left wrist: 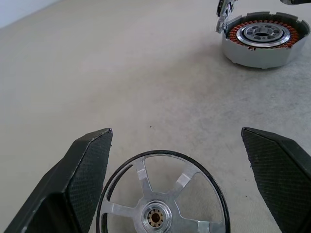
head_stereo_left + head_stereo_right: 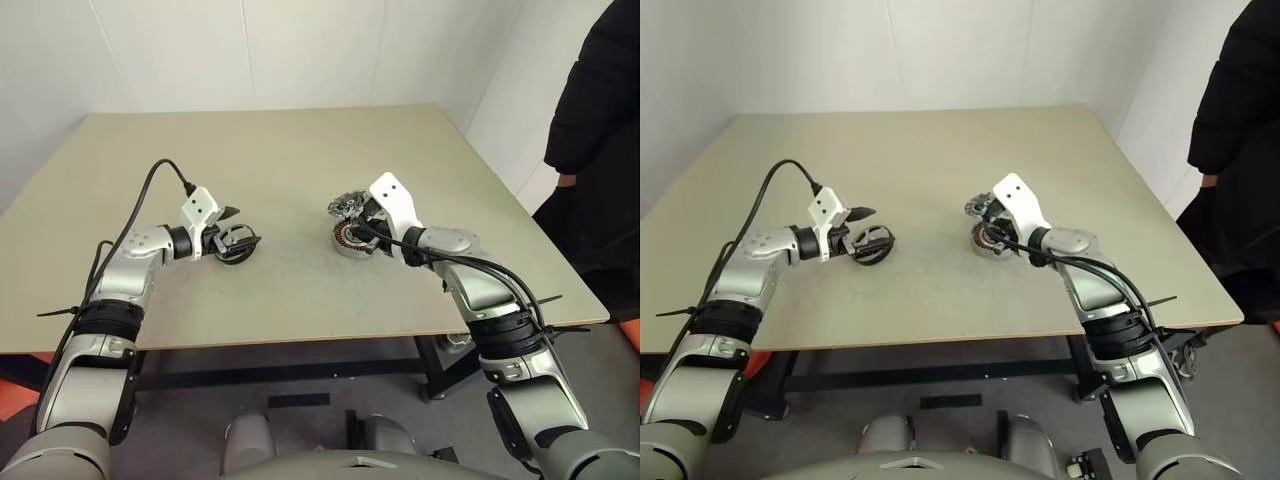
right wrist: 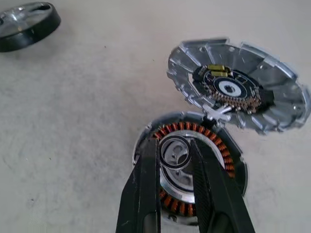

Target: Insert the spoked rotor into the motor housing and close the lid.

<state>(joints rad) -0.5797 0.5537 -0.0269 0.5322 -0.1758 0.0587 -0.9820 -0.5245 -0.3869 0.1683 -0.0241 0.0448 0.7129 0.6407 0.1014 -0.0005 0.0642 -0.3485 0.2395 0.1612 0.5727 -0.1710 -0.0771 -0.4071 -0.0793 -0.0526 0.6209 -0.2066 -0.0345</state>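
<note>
Copper-wound motor housing point(image 3: 189, 170) flat, mouth up | lid point(image 3: 238, 87) tilted open | right tool point(image 3: 176, 160) narrowly apart | left tool point(image 1: 180, 160) wide

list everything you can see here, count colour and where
table: one, beige, fills the middle of the scene
spoked rotor: one, silver spokes in a black rim, lying flat on the table between the left tool's fingers, not gripped
motor housing: one, silver with copper windings, on the table right of centre
lid: one, silver, hinged open and tilted up at the housing's far edge
person: one, dark clothing, standing past the table's right side
left tool: one, black fingers, open around the rotor
right tool: one, black fingers close together, over the housing's centre
</note>
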